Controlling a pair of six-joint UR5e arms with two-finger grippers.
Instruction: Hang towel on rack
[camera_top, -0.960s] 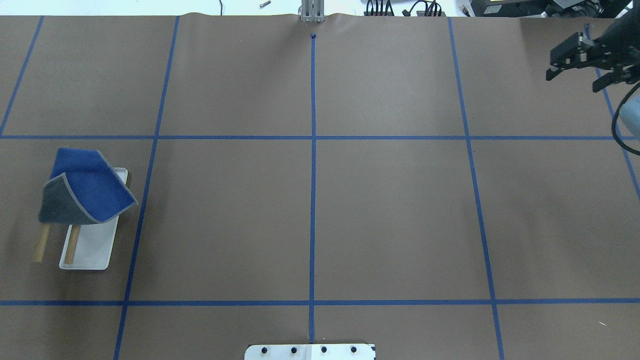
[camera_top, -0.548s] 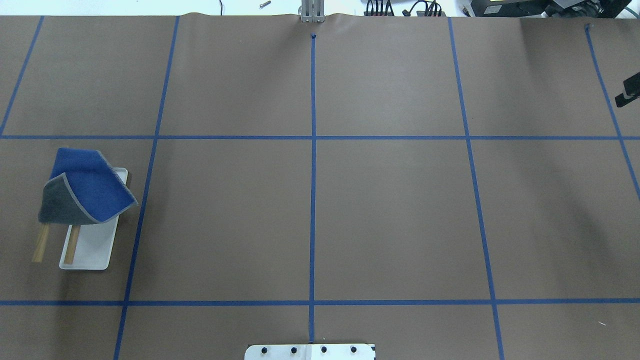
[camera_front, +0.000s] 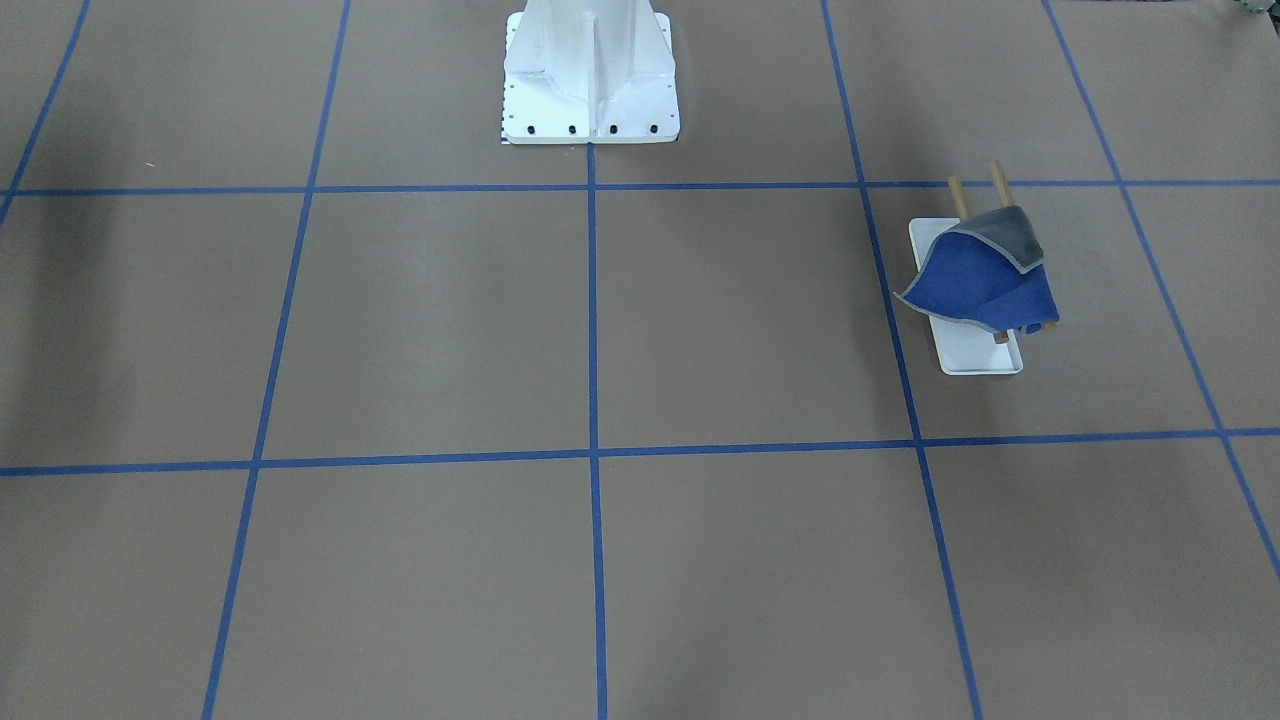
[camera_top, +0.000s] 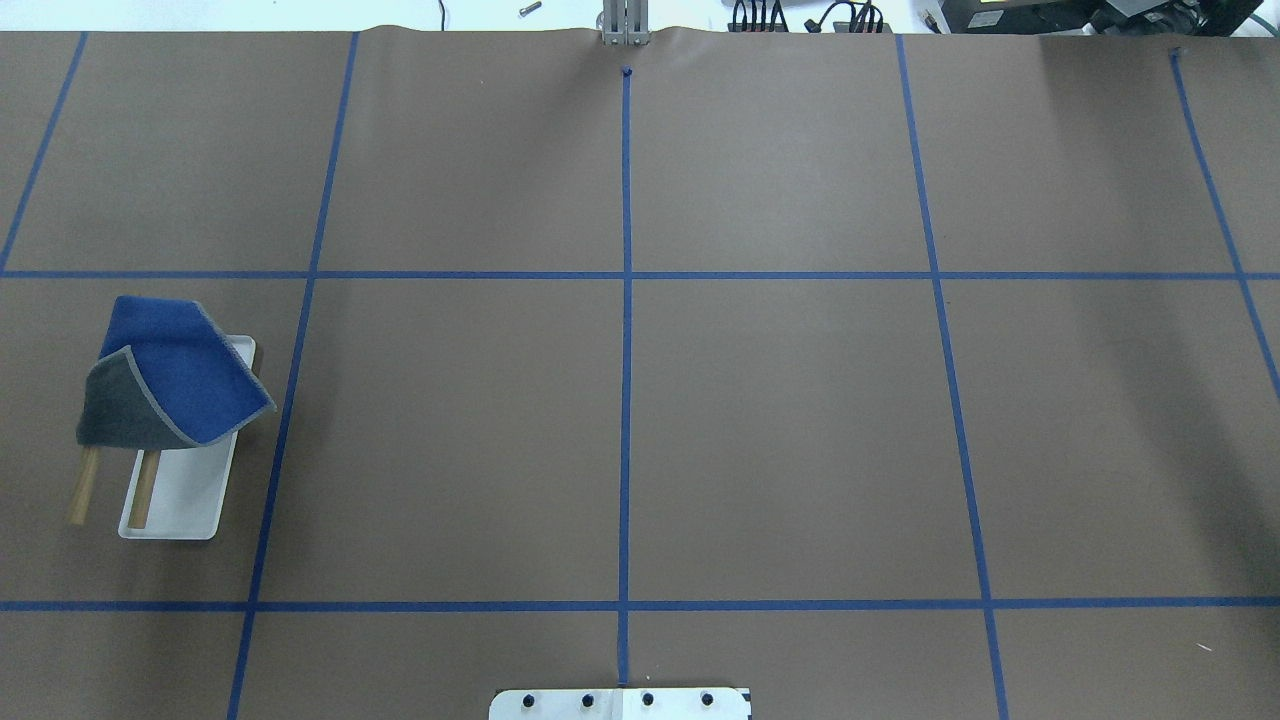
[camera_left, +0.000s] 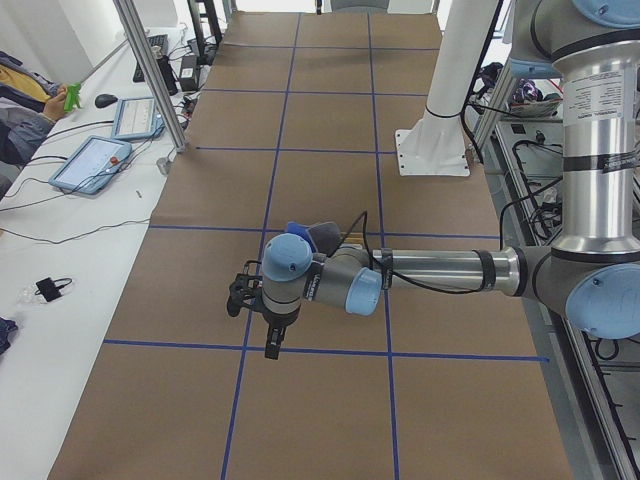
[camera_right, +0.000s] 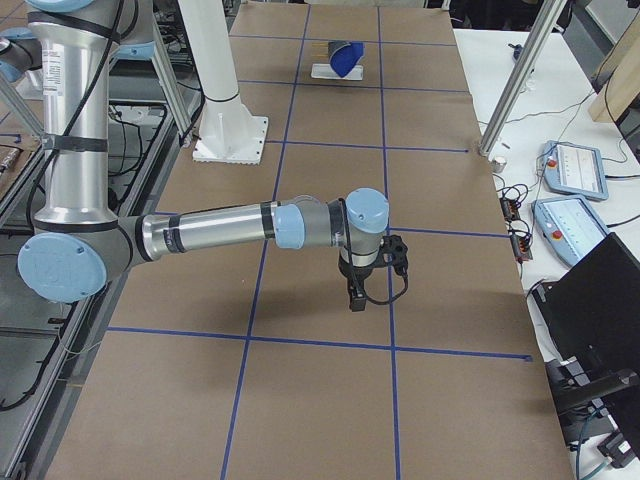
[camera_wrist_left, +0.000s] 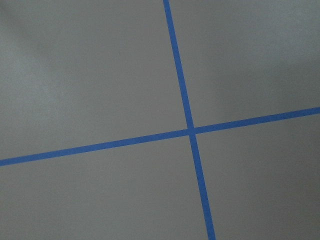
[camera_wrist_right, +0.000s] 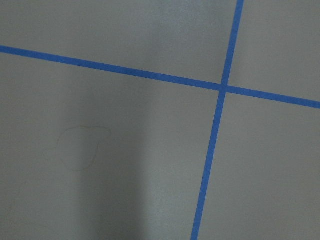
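The towel (camera_top: 170, 385), blue on one face and grey on the other, lies draped over the rack's two wooden rods (camera_top: 143, 490) at the table's left. The rack's white tray base (camera_top: 185, 500) stands under it. Both also show in the front-facing view, the towel (camera_front: 985, 285) over the base (camera_front: 975, 355). My left gripper (camera_left: 268, 345) shows only in the exterior left view, apart from the towel (camera_left: 325, 235). My right gripper (camera_right: 353, 298) shows clearly only in the exterior right view, far from the towel (camera_right: 345, 58). I cannot tell whether either is open or shut.
The large white bolted pedestal (camera_front: 590, 70) stands at the robot's edge of the table (camera_top: 620, 703). Blue tape lines (camera_top: 626, 350) form a grid on the brown table cover. Both wrist views show only table and tape. Tablets and cables (camera_left: 95, 160) lie beyond the far edge.
My right gripper has left the overhead view past its right edge. The towel and rack have not moved.
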